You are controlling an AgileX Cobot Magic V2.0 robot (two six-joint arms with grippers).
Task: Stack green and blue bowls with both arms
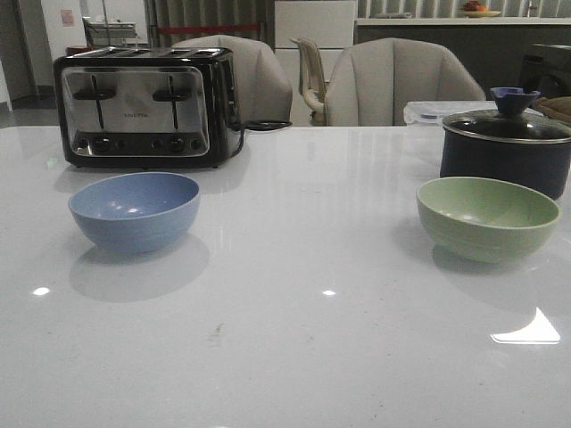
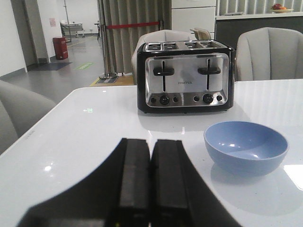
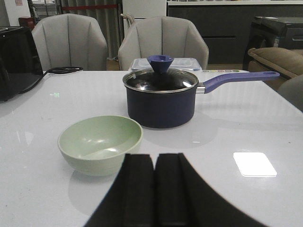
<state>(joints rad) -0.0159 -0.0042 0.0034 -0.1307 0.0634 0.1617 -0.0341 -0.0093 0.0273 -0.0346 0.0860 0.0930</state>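
The grey-blue bowl (image 1: 135, 210) stands upright and empty on the white table at the left, in front of the toaster. It also shows in the left wrist view (image 2: 245, 146). The pale green bowl (image 1: 487, 217) stands upright and empty at the right, in front of the navy pot, and shows in the right wrist view (image 3: 100, 144). My left gripper (image 2: 151, 142) is shut and empty, short of the blue bowl and to one side of it. My right gripper (image 3: 155, 156) is shut and empty, just short of the green bowl. Neither arm shows in the front view.
A black and steel toaster (image 1: 144, 107) stands at the back left with its cable trailing right. A dark navy pot (image 1: 505, 149) with a steel-rimmed lid stands behind the green bowl, its handle (image 3: 239, 79) pointing away to the right. Grey chairs (image 1: 397, 83) line the table's far side.
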